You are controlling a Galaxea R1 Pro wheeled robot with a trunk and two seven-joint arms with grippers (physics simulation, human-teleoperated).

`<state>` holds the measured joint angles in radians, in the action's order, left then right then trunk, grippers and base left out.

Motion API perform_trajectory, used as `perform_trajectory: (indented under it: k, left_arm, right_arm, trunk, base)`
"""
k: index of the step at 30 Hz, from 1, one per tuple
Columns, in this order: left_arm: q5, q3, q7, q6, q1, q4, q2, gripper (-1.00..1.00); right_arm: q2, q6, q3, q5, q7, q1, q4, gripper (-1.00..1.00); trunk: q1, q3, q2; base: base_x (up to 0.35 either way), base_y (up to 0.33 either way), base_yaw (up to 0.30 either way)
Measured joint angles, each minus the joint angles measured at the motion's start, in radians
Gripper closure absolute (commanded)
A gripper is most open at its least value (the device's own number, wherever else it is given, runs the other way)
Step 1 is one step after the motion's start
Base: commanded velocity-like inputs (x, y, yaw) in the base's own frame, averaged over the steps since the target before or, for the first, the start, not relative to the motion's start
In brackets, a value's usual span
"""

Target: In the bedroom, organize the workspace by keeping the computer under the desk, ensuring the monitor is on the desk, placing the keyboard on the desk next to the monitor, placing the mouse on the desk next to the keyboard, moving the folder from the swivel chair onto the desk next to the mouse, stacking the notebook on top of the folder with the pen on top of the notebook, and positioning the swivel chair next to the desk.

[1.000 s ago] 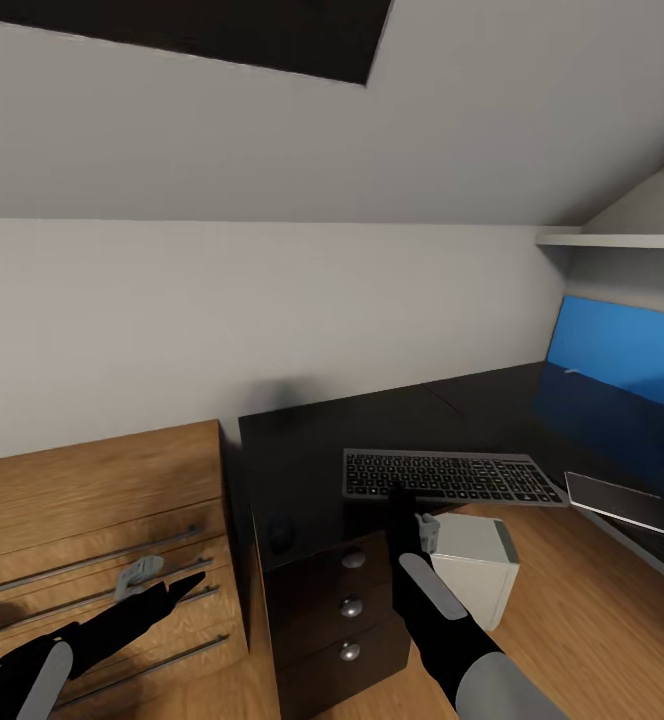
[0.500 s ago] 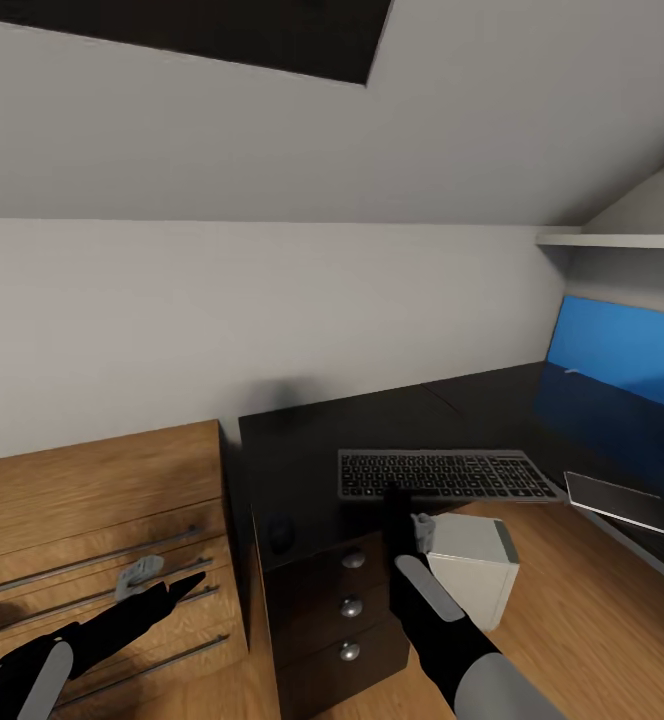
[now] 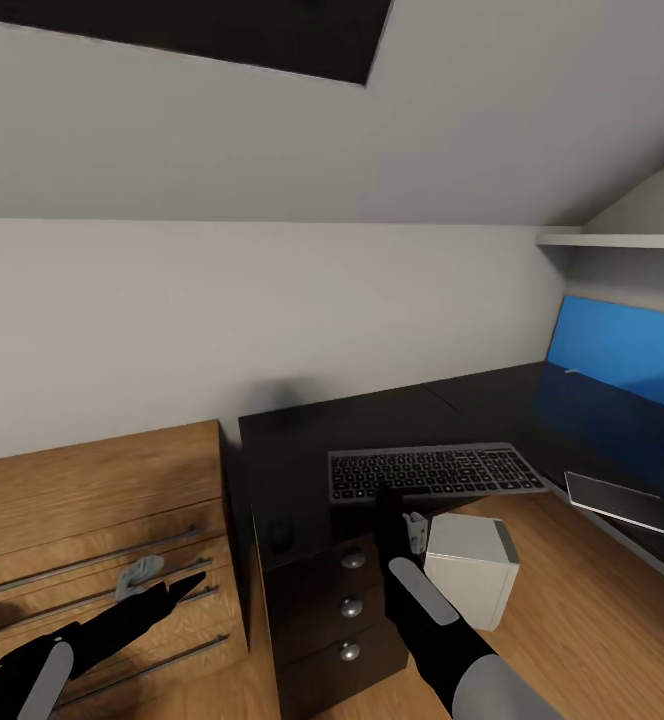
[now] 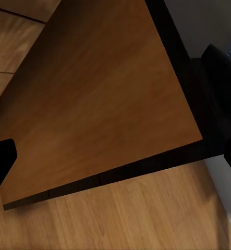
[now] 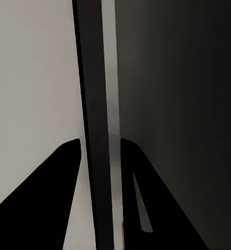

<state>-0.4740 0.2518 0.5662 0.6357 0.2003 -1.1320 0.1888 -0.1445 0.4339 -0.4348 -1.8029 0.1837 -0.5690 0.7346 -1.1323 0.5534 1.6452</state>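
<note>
On the glossy black desk (image 3: 302, 440) lies the slim grey keyboard (image 3: 434, 472) — long axis crosswise — its near edge pinched by the right gripper (image 3: 384, 497); left gripper (image 3: 194, 582) far off, grip unclear.

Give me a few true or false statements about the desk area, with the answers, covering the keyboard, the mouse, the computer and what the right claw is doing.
1. The keyboard lies on the black desk. True.
2. The right claw is at the keyboard's near edge, its fingers either side of that edge in the right wrist view. True.
3. The mouse sits on top of the keyboard. False: it rests on the desk surface, apart from the keyboard, nearer the wooden dresser.
4. The computer stands on the desk. False: the light-grey box is on the floor, beside the desk's drawers.
5. The left claw holds the mouse. False: it is in front of the dresser, away from the mouse.
</note>
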Motion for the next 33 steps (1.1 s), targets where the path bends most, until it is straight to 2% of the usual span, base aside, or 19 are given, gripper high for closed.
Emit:
perform_trajectory:
  k: [5, 12, 17, 33]
  left_arm:
    - [0.0, -0.001, 0.001, 0.001, 0.0, 0.0, 0.0, -1.0]
    - [0.0, -0.003, 0.001, 0.005, 0.0, -0.003, -0.003, -1.0]
    - [0.0, -0.003, -0.001, 0.008, 0.0, -0.003, -0.003, -1.0]
    - [-0.001, -0.003, -0.005, 0.006, 0.0, -0.003, -0.003, -1.0]
  right_arm:
    - [-0.002, 0.002, -0.002, 0.001, -0.005, 0.0, -0.001, 1.0]
    - [0.002, 0.002, -0.007, 0.006, -0.154, -0.001, 0.02, 1.0]
    - [0.004, 0.003, -0.005, 0.001, -0.128, 0.0, 0.052, 1.0]
    - [0.005, 0.005, -0.006, 0.002, -0.105, 0.0, 0.05, 1.0]
  trunk:
    - [0.0, 0.0, 0.0]
    - [0.0, 0.0, 0.0]
    - [0.0, 0.0, 0.0]
    - [-0.061, 0.05, 0.112]
  base:
    - [0.0, 0.0, 0.0]
    - [0.0, 0.0, 0.0]
    - [0.0, 0.0, 0.0]
    - [0.0, 0.0, 0.0]
